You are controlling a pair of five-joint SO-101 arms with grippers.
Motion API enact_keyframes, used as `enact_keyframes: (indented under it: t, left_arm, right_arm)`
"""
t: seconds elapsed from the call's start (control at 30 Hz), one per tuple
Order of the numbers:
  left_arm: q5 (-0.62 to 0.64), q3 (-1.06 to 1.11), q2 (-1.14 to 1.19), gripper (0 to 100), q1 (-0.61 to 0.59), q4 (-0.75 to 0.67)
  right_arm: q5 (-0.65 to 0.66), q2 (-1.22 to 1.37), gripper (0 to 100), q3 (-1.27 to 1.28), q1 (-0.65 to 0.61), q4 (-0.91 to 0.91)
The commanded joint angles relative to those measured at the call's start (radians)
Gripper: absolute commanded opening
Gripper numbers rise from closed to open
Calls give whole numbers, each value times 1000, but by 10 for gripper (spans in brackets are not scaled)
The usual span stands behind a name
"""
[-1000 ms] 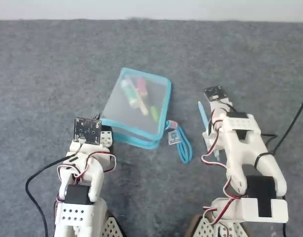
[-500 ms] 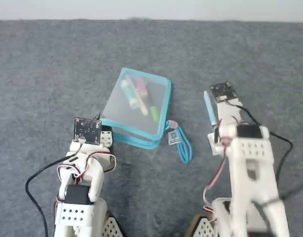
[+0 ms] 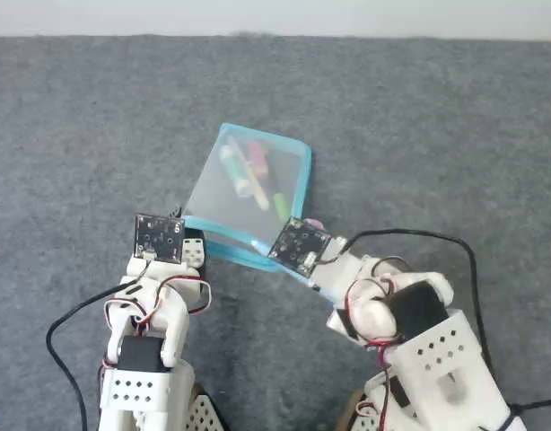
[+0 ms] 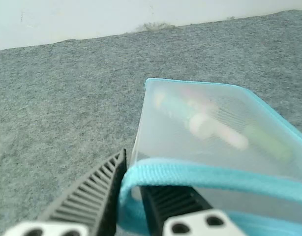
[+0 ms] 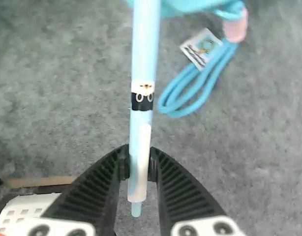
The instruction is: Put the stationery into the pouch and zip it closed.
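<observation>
Here, the right tool [image 5: 138,158] clamps a seemingly light, stiff pale-blue plastic pen [image 5: 142,69] near its tail; the left tool [image 4: 133,173] pinches the floppy rim of a translucent blue-trimmed pouch [image 4: 205,129].

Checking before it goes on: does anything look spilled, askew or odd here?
Nothing stands out. The left hand grips the pouch by its blue rim, the right hand holds the blue pen straight, aimed at the pouch; the markers lie inside.
</observation>
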Motion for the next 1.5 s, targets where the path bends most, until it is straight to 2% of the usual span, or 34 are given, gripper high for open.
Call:
enact_keyframes:
  t: [0.0, 0.27, 0.37, 0.6, 0.87, 0.93, 1.07, 1.23, 1.37, 1.47]
  left_arm:
    - [15, -12, -11, 12, -14, 3]
    - [15, -12, -12, 12, -14, 3]
    - [15, -12, -12, 12, -12, 3]
    - [15, -12, -14, 12, -12, 3]
    - [14, -12, -14, 12, -11, 3]
    - [9, -12, -12, 12, 14, 11]
    - [-77, -12, -14, 12, 127, 75]
    - [-135, -12, -14, 12, 247, 129]
    - [-146, -12, -14, 12, 281, 140]
    - [-146, -12, -14, 12, 281, 135]
  right_arm:
    - [41, -19, 6, -54, -47, 15]
    - [37, -16, 6, -60, -47, -12]
    - [-14, 8, 6, -60, -41, -48]
    - [-29, 269, 6, -100, -42, -147]
    - [-193, 506, 6, -325, -41, -165]
    - [-235, 553, 6, -382, -41, -157]
    - [-267, 650, 6, -493, -33, -104]
    - [-269, 796, 6, -637, 88, -56]
    - [-270, 903, 6, -724, 154, -39]
    - [-307, 955, 6, -732, 130, -56]
